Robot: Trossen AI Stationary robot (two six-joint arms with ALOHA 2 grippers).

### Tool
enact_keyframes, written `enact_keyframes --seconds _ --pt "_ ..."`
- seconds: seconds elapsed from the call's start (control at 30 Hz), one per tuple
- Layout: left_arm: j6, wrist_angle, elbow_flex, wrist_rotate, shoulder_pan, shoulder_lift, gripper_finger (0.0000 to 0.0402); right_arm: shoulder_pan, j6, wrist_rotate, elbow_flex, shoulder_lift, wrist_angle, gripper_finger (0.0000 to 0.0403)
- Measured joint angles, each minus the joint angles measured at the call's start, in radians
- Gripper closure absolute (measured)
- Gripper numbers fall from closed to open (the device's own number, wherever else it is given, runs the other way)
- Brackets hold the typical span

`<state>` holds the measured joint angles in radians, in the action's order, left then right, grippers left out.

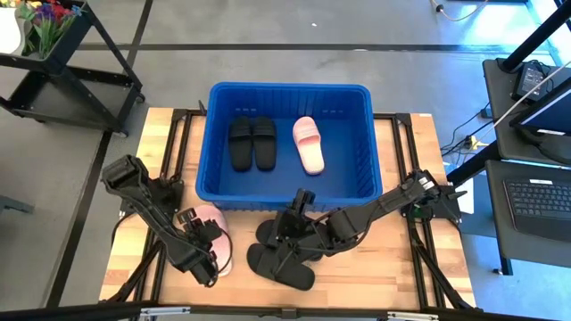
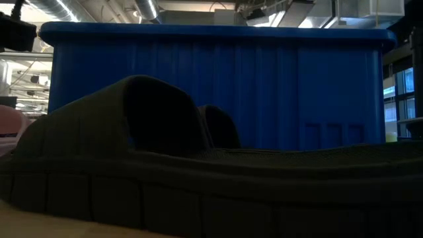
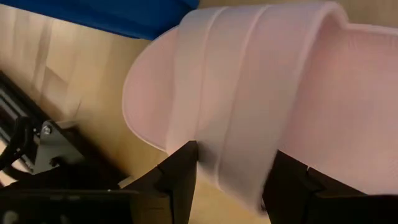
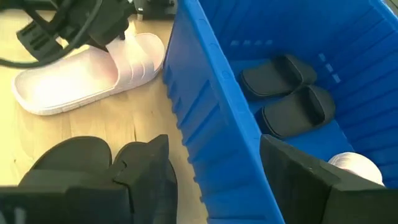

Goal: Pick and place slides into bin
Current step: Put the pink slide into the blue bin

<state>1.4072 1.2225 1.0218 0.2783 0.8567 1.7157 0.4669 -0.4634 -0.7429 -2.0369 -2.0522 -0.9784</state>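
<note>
Pink slide [image 3: 249,106] sat clamped by its strap in the left gripper [image 3: 230,177] on the table — the right gripper [image 4: 211,180] hung open, empty, over the bin's [image 4: 211,93] near wall.

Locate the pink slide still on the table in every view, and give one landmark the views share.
High view: pink slide under the left gripper, in front of the bin.
Low view: sliver at left edge.
Left wrist view: fills the frame.
Right wrist view: upper left.
Shared landmark: the bin.
</note>
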Motion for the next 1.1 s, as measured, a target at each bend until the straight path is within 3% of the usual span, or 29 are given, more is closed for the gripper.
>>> enact_keyframes --seconds 0.47,0.6,0.8,1.1 --pt "0.003 -0.010 -0.001 0.026 -0.011 0.000 0.0252 0.000 0.000 0.003 0.000 0.000 0.002 0.0150" --pt "0.003 -0.009 -0.002 0.020 -0.015 0.001 0.0287 0.000 0.001 0.002 0.000 0.000 0.003 0.0150" --pt "-0.008 -0.009 0.002 0.000 -0.015 0.001 0.0387 0.000 0.028 0.002 0.000 0.000 0.003 0.0150" --pt "-0.092 -0.012 0.151 -0.160 -0.014 -0.048 0.0395 0.000 0.056 0.002 0.000 0.000 0.002 0.0150"
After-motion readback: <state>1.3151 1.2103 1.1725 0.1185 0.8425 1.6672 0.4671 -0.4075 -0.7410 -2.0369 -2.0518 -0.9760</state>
